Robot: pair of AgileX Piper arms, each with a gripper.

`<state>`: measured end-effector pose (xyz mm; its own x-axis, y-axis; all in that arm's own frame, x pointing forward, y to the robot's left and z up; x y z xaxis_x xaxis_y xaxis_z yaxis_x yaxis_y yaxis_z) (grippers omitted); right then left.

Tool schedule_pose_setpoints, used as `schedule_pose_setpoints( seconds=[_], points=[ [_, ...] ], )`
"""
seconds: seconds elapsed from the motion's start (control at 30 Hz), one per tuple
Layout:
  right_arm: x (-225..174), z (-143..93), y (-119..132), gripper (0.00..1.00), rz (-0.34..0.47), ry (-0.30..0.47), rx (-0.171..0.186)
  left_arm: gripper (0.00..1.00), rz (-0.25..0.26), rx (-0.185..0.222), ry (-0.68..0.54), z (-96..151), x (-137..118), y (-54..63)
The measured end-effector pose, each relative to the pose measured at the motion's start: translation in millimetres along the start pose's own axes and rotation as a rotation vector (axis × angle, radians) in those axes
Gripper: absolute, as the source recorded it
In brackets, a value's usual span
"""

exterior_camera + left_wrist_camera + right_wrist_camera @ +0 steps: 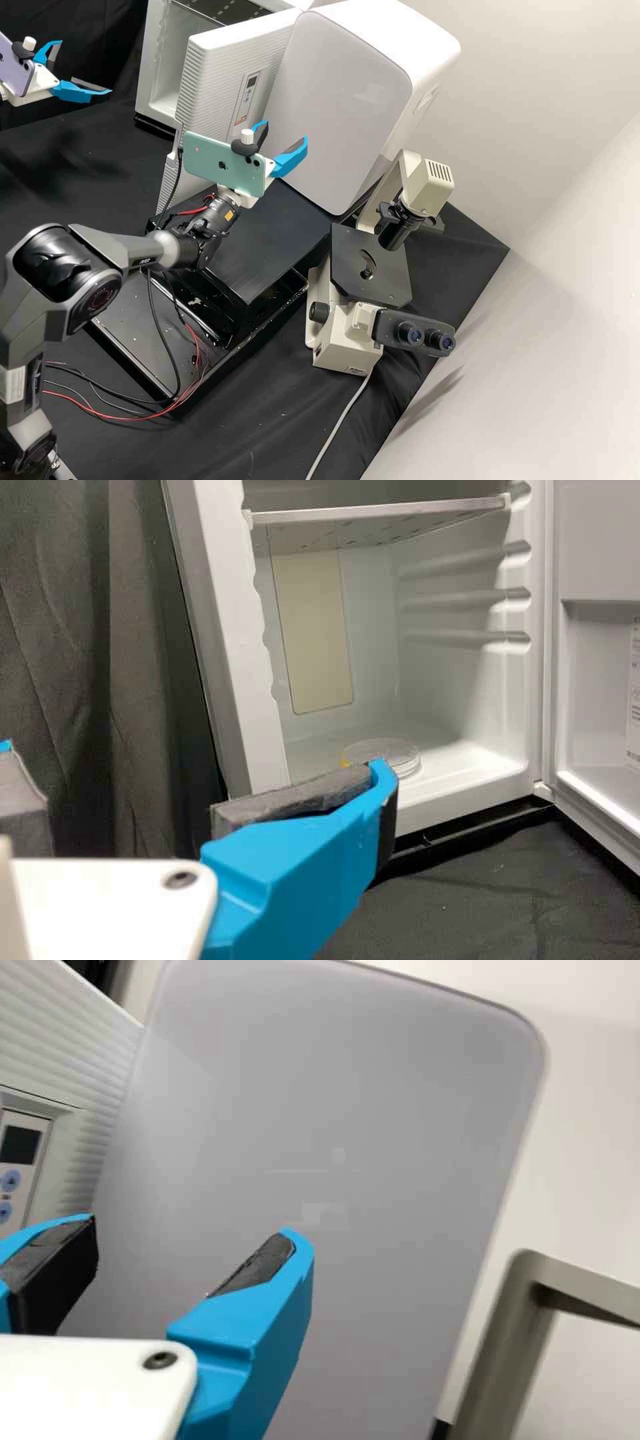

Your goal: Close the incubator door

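Note:
The incubator stands at the back in the high view, its ribbed white door swung open towards the large white appliance. My left gripper is open, in front of and left of the incubator. My right gripper is open before the appliance, to the right of the door's control panel. In the left wrist view, my left gripper faces the incubator's interior, with the door's inner side beyond. In the right wrist view, my right gripper holds nothing; the ribbed door shows at one side.
The large white appliance stands beside the door. A microscope is on the right of the bench. Black trays and loose cables lie below the right arm. A round clear dish sits inside the incubator under a shelf.

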<state>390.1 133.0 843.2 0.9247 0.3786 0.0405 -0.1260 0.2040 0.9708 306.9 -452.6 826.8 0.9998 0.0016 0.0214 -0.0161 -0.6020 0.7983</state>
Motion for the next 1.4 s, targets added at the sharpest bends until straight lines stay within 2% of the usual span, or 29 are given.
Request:
schedule_pose_setpoints(
  seconds=[0.17, 0.33, 0.5, 0.67, 0.8, 0.93, 1.2, 1.4],
  points=[
    [12, -8, -1, 0.00, 0.001, 0.028, -0.046, 1.00, 0.000, 0.000, 0.000, 0, 0, 0.0],
    [25, -15, -3, 0.00, 0.002, 0.049, -0.056, 1.00, 0.000, 0.000, 0.000, 0, 0, 0.0],
    [41, -19, -6, 0.00, -0.008, 0.055, -0.101, 1.00, 0.000, 0.000, 0.000, 0, 0, 0.0],
    [57, -23, -6, 0.00, -0.010, 0.058, -0.110, 1.00, 0.000, 0.000, 0.000, 0, 0, 0.0],
    [67, -25, -6, 0.00, 0.002, 0.069, -0.135, 1.00, 0.000, 0.000, 0.000, 0, 0, 0.0],
    [76, -28, -12, 0.00, -0.014, 0.077, -0.151, 1.00, 0.000, 0.000, 0.000, 0, 0, 0.0],
    [95, -35, -26, 0.00, -0.060, 0.112, -0.227, 1.00, 0.000, 0.000, 0.000, 0, 0, 0.0],
    [102, -40, -33, 0.00, -0.092, 0.123, -0.258, 1.00, 0.000, 0.000, 0.000, 0, 0, 0.0]
  ],
)
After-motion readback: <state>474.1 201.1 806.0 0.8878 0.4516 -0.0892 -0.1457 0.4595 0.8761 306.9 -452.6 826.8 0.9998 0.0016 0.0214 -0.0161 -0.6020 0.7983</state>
